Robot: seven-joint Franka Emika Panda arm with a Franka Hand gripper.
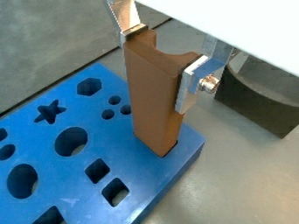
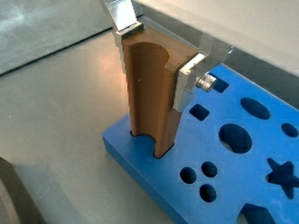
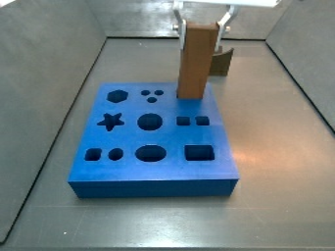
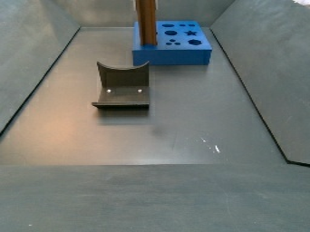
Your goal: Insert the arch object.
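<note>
nearest in a side view is the fixture (image 4: 121, 87) — dark bracket on its base plate, sitting alone on the grey floor (image 4: 182, 136), well apart from the board. nothing is on it and it plays no part in this step, as far as i can judge.

further back is the blue board (image 3: 157, 147), flat on the floor, with its cut-outs facing up: star, circles, squares, a hexagon. it lies flat so a piece can go straight down into a hole.

the arch piece (image 3: 198, 61) stands upright at a far corner of the board, with its lower end at or in the board surface near the edge (image 1: 163, 144). how deep it sits is hard to tell; in a wrist view the foot looks slightly sunk into a slot (image 2: 158, 144), so insertion seems underway, not confirmed done. a curved groove runs down one face, which probably sets the orientation needed for the slot.

gripper (image 1: 163, 52) is above the board, clamped on the top part of the piece — silver fingers (image 1: 193, 83) pressed on opposite sides, with no gap showing. the high grip keeps the fingers clear of the board and holds the piece vertical for a straight push down.
</note>
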